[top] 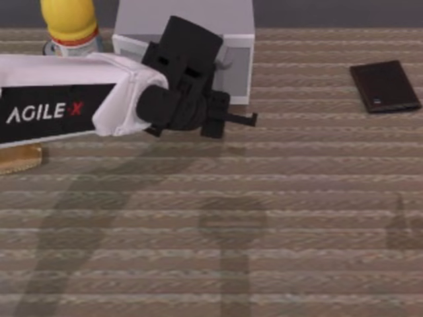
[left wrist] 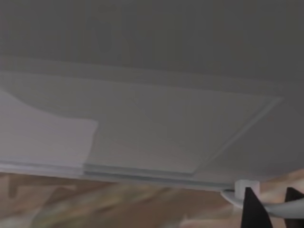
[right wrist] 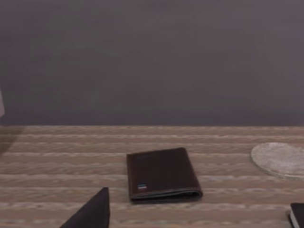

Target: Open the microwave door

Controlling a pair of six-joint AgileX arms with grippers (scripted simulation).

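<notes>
**Operator:** Microwave first: where is it, and where are you?

**Me:** The boxy light-grey microwave [top: 198,23] stands at the far edge of the brown wood-grain table [top: 264,218], left of centre. Its thin light-grey microwave door [top: 234,69], with the grey window, faces the near side and looks closed or nearly so. My left gripper [top: 228,122] sits right at that front, under my white left arm [top: 59,109]. In the left wrist view the two dark fingertips [left wrist: 251,209] stand apart with the pale handle [left wrist: 266,204] running between them, so the claw is parted around it, not clamped as far as I can judge.

**Operator:** And the right side?

**Me:** Parked out of the top view. Whether that claw is open or closed, I cannot tell. A dark brown leather wallet [right wrist: 161,175] lies before it.

**Operator:** What could go wrong?

**Me:** If I pull before closing, the fingers could slip off the handle. Pulling straight instead of along the door's swing might drag the whole oven toward the yellow bottle [top: 69,23] beside it.
</notes>
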